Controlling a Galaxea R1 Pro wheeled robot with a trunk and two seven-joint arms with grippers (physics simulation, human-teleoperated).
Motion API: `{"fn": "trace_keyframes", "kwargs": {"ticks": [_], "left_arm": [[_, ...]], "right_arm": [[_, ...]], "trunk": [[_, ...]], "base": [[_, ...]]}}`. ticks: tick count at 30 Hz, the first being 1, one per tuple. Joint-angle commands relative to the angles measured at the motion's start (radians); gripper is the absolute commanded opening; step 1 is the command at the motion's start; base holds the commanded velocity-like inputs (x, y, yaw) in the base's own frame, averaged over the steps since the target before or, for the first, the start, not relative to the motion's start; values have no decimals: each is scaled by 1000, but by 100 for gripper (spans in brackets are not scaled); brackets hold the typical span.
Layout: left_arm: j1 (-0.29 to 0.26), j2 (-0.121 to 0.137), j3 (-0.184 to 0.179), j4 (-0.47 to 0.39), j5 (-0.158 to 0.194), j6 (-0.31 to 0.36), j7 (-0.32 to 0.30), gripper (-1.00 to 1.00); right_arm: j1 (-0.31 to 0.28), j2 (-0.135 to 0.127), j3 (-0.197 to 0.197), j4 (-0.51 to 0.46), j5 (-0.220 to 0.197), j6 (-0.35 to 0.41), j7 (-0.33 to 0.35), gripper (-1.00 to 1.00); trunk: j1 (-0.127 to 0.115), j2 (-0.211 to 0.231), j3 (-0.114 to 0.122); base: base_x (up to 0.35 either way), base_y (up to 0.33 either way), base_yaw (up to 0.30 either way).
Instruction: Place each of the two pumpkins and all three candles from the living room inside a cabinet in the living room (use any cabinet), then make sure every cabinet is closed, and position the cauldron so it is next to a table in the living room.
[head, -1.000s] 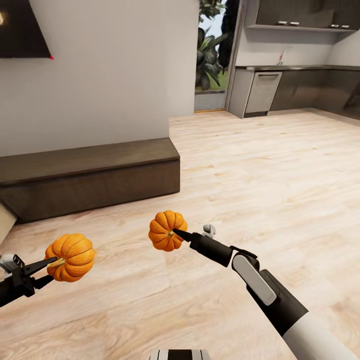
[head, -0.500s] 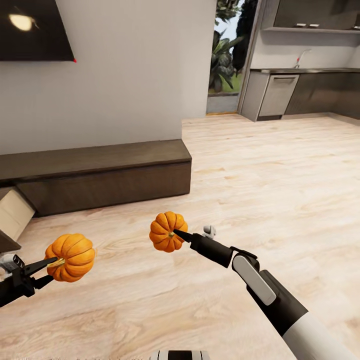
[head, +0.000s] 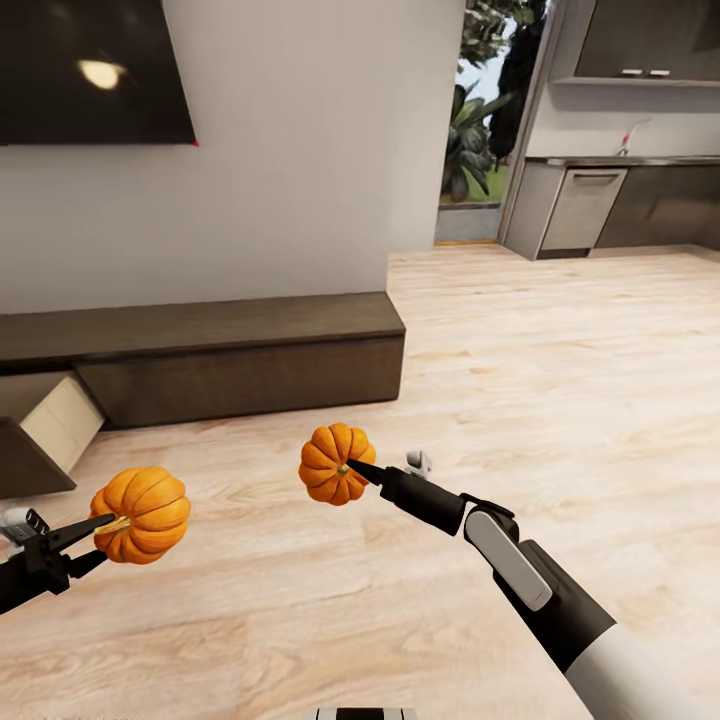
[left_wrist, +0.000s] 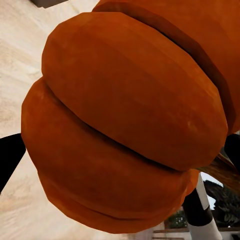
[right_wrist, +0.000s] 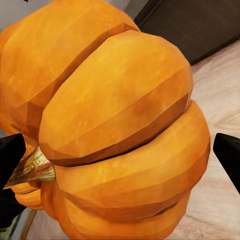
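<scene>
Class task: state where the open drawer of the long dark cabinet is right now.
In the head view, the open drawer juts out at the far left, below the TV, just beyond the pumpkin in the left gripper.

Black wall TV (head: 90, 70) at eleven o'clock, doorway plants (head: 470, 150) at one, grey kitchen units (head: 600, 200) at two

Two ribbed orange pumpkins, left (head: 140, 515) and right (head: 336, 462), over pale wood-plank floor (head: 560, 380); dark-brown cabinet (head: 240, 350) at ten o'clock with beige drawer interior (head: 55, 425), under a black TV (head: 90, 70).
</scene>
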Motion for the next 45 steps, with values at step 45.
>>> {"fn": "trace_keyframes", "kwargs": {"ticks": [45], "left_arm": [[-1, -1, 0, 0, 0, 2, -2, -100]], "right_arm": [[-1, 1, 1, 3, -6, 1, -1, -100]], "trunk": [[-71, 117, 66]], "base": [[0, 0, 154]]}}
